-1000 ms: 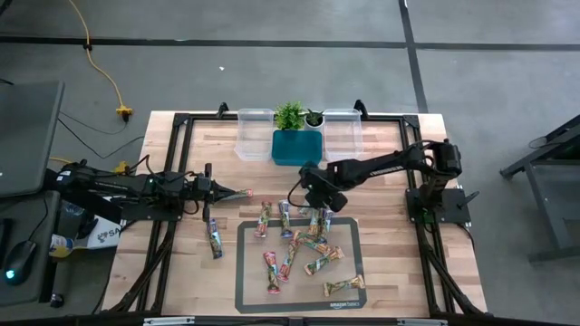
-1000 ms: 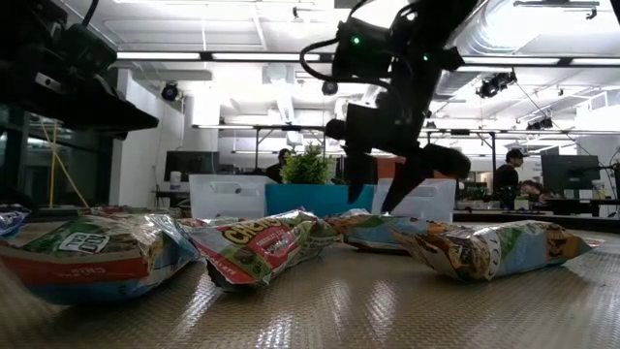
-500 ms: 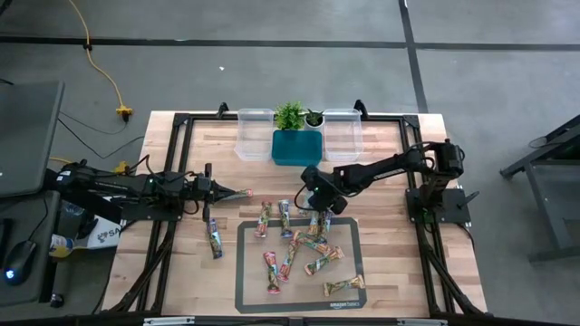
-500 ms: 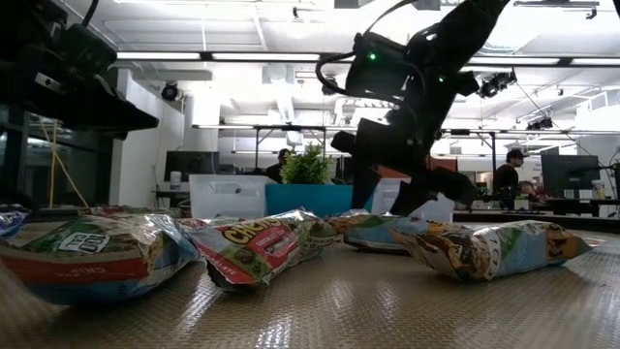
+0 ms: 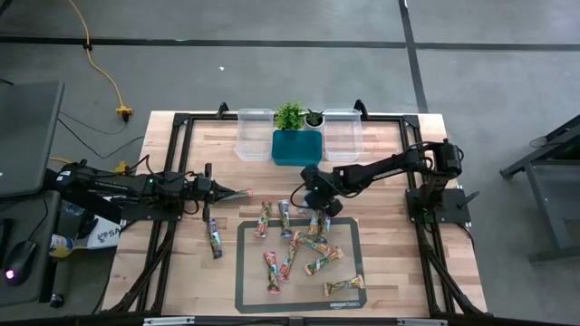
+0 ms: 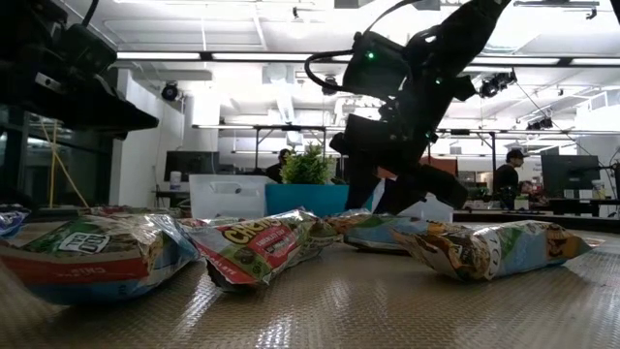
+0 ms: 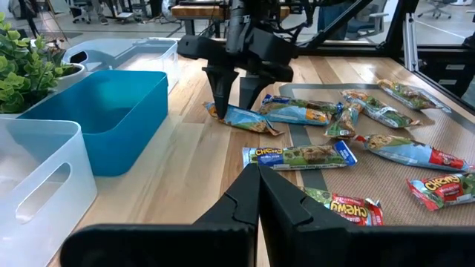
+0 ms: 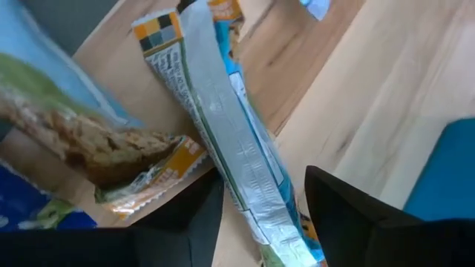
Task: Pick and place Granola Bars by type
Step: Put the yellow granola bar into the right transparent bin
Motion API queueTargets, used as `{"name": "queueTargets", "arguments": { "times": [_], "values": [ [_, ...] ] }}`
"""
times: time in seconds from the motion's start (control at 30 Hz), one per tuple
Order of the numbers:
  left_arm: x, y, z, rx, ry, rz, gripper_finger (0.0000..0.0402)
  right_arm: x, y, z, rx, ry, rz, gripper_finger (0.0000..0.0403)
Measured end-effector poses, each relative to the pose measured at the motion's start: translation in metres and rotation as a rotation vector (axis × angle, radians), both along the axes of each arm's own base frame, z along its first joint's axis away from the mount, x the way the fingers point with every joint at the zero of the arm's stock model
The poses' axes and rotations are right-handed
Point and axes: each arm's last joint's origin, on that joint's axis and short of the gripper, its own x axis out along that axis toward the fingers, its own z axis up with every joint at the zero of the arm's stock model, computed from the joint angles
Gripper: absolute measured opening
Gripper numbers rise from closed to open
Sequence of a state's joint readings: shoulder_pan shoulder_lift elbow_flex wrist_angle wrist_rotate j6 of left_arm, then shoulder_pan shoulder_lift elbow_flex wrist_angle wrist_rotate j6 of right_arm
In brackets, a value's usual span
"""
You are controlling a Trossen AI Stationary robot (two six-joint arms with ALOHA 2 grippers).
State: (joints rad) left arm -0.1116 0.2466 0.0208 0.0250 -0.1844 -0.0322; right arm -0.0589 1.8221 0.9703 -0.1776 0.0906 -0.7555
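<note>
The Granola Bars (image 5: 304, 249) are seen scattered over and around a dark mat (image 5: 246, 272) near the front middle of the wooden table (image 5: 390, 163), with one bar lying apart to the left beside the left arm's frame and a few on the bare wood just beyond the mat's far edge. At the far edge of the table a blue bin (image 5: 296, 147) stands between two clear bins (image 5: 255, 134), with small green plants behind it. The right gripper (image 5: 317, 206) is lowered over the far edge of the pile, and its jaws are spread on either side of one blue-and-orange bar (image 8: 230, 141) lying on the wood, not yet pressed onto it. The left gripper (image 5: 245, 194) is held low over the wood at the left, well apart from the pile, with its jaws pressed together and nothing between them. From here, the likeliest fault is judged to be a poor pinch: the wrapper is shiny and slack, so only foil might be caught and the bar could slip out on lifting. A neighbouring bar lies touching or just beside the chosen one, so it could be nudged or dragged along. A finger could also be pressed onto the wood instead of sliding past the bar.
</note>
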Motion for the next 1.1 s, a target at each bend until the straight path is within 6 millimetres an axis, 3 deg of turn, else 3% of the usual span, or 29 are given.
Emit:
{"name": "queueTargets", "arguments": {
  "times": [0.5, 0.77, 0.93, 1.1],
  "values": [
    [0.0, 0.0, 0.0, 0.0, 0.0, -0.001, 0.0001, -0.004, 0.0, -0.002, 0.159, 0.016, -0.218, 0.0121],
    [0.0, 0.0, 0.0, 0.0, 0.0, -0.001, 0.0001, -0.004, 0.001, -0.002, 0.285, -0.001, -0.437, 0.0084],
    [0.0, 0.0, 0.0, 0.0, 0.0, 0.0, 0.0001, 0.003, 0.001, 0.009, 0.384, -0.005, -0.539, 0.0062],
    [0.0, 0.0, 0.0, 0.0, 0.0, 0.0, 0.0001, 0.017, 0.001, 0.032, 0.51, -0.005, -0.572, 0.0049]
  ]
}}
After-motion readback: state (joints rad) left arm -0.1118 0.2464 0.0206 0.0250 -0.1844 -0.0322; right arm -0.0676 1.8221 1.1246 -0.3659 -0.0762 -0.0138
